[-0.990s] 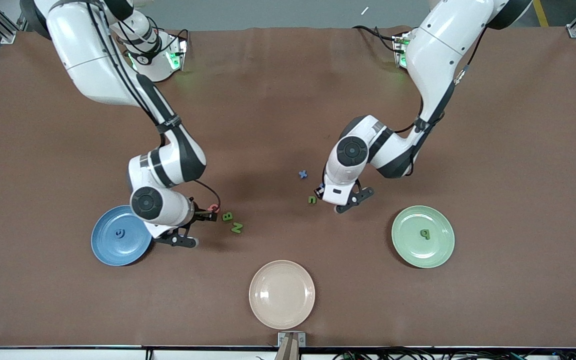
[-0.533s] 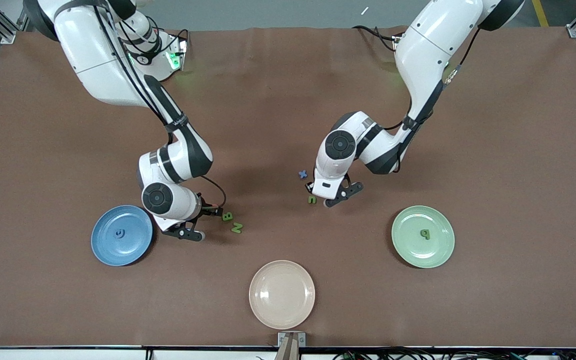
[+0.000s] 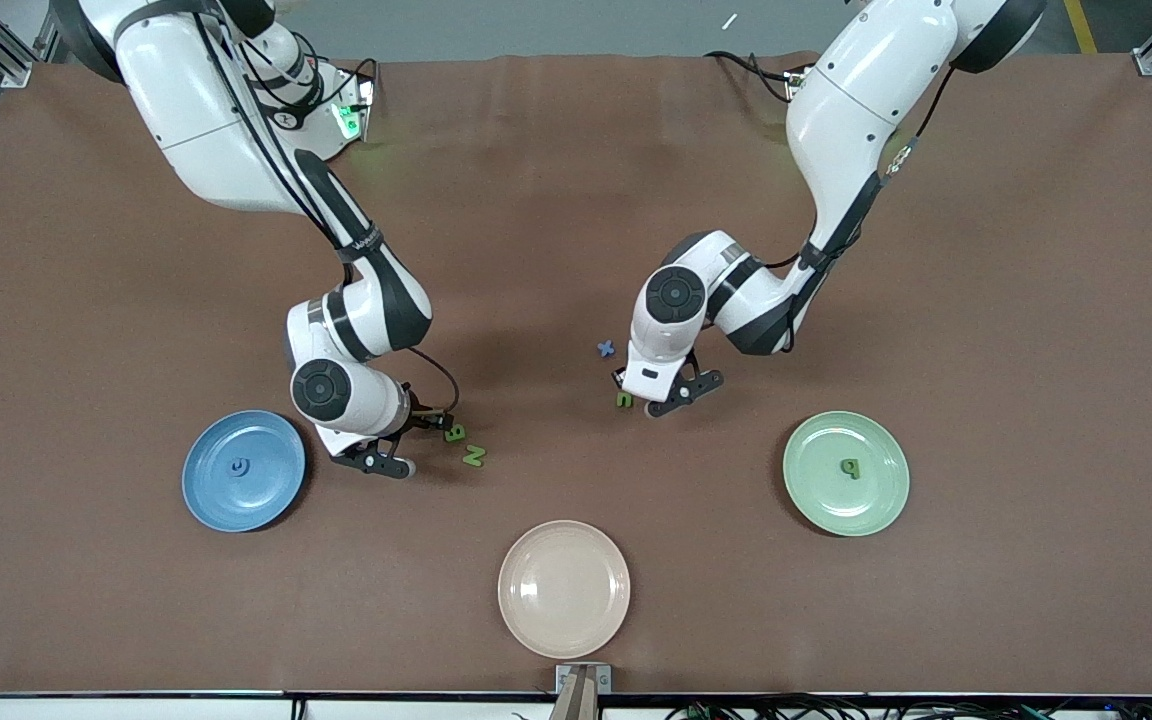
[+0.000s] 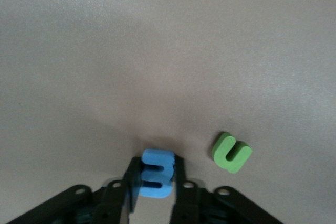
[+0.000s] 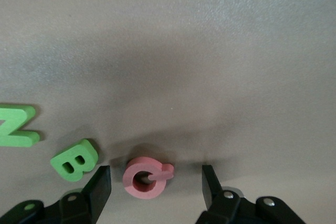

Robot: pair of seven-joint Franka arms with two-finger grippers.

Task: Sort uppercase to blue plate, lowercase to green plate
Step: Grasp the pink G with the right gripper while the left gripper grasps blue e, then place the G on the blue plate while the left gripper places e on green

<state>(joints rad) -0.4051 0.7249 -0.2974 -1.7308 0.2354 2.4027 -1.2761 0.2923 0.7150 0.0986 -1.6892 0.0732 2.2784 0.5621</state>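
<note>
In the right wrist view, my right gripper (image 5: pixel 155 176) is open, with one finger on each side of the pink-red Q (image 5: pixel 145 177), which lies on the table. The green B (image 5: pixel 75 160) and green N (image 5: pixel 16 128) lie beside it. My left gripper (image 4: pixel 156 165) is closing on the blue m (image 4: pixel 156 174), low over the table beside the green n (image 4: pixel 231 152). In the front view, the blue plate (image 3: pixel 266 490) holds the blue C (image 3: pixel 238 466). The green plate (image 3: pixel 816 500) holds the green stemmed letter (image 3: pixel 849 467). The blue x (image 3: pixel 605 348) lies by my left gripper (image 3: pixel 623 381).
A cream-beige plate (image 3: pixel 564 588) sits near the table's front edge, between the two other plates. In the front view, the B (image 3: pixel 454 433) and N (image 3: pixel 474 456) lie just past my right gripper (image 3: pixel 428 420), and the green n (image 3: pixel 623 399) lies under the left hand.
The right arm has swung away from the blue plate toward the B and N. The left hand has shifted a little toward the blue x.
</note>
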